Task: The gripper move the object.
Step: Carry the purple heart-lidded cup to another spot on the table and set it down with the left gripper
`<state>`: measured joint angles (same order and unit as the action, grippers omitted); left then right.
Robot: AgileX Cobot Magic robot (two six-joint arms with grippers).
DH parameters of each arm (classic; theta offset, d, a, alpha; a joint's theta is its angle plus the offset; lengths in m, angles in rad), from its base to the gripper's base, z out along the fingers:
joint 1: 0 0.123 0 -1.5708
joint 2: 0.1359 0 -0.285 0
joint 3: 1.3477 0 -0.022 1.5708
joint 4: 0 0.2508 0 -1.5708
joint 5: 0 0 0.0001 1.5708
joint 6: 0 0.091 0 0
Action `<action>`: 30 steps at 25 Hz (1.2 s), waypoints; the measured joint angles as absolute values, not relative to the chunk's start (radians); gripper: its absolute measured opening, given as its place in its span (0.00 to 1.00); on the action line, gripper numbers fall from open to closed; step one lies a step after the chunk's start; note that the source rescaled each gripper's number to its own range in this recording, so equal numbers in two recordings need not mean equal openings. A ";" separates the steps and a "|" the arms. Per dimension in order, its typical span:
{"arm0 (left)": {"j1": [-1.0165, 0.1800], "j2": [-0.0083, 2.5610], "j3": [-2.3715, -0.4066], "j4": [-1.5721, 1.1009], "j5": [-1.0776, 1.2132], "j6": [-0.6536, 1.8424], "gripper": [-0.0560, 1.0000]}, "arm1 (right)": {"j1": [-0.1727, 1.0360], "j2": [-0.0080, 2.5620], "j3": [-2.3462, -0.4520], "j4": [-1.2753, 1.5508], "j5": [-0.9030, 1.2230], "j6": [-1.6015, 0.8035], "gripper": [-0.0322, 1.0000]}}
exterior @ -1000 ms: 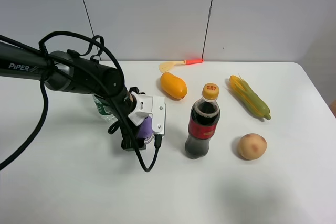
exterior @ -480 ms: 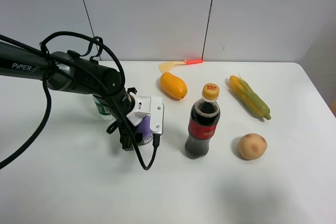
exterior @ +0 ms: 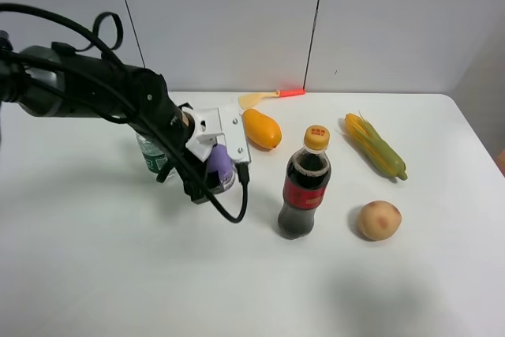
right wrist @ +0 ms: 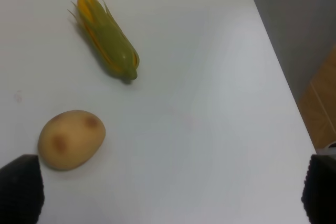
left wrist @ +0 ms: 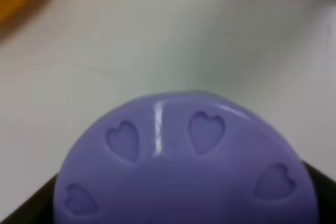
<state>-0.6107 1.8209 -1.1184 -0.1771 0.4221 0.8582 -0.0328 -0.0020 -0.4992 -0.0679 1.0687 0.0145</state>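
Observation:
The object, a small tub with a lilac lid (exterior: 219, 165), sits between the jaws of my left gripper (exterior: 211, 177), which is shut on it and holds it just above the white table, left of the cola bottle. In the left wrist view the lilac lid (left wrist: 184, 166) with heart-shaped dents fills the lower frame, with black jaw corners on either side of it. The tub's labelled side is partly hidden by the gripper. My right gripper (right wrist: 169, 190) is open and empty above the table's right side; it does not show in the exterior view.
A cola bottle (exterior: 304, 183) stands mid-table. A mango (exterior: 261, 129) and a yellow spatula (exterior: 270, 96) lie behind it. A clear water bottle (exterior: 155, 157) stands behind the left arm. Corn (exterior: 375, 146) (right wrist: 107, 38) and a potato (exterior: 379, 219) (right wrist: 71, 139) lie at the right.
My left arm has risen, carrying the tub up from the table. The other things have not moved.

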 joint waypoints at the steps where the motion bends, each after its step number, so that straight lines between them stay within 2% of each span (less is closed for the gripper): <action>1: -0.611 1.809 -1.141 -0.175 0.450 0.823 0.08 | -0.033 -0.002 -0.499 -0.068 1.069 0.015 1.00; 7: -0.611 1.797 -1.377 -0.131 0.704 0.593 0.08 | -0.033 -0.002 -0.499 -0.068 1.069 0.015 1.00; 12: -0.611 1.798 -1.569 -0.069 0.860 0.495 0.08 | -0.033 -0.002 -0.499 -0.068 1.069 0.015 1.00; 21: -0.614 1.894 -1.830 -0.064 0.999 0.379 0.08 | -0.033 -0.002 -0.499 -0.068 1.069 0.015 1.00; 30: -0.685 2.100 -2.122 -0.061 1.092 0.334 0.08 | -0.033 -0.002 -0.499 -0.068 1.069 0.015 1.00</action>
<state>-0.6847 2.1003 -2.1217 -0.0612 1.0924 0.3336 -0.0328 -0.0020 -0.4992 -0.0679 1.0687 0.0145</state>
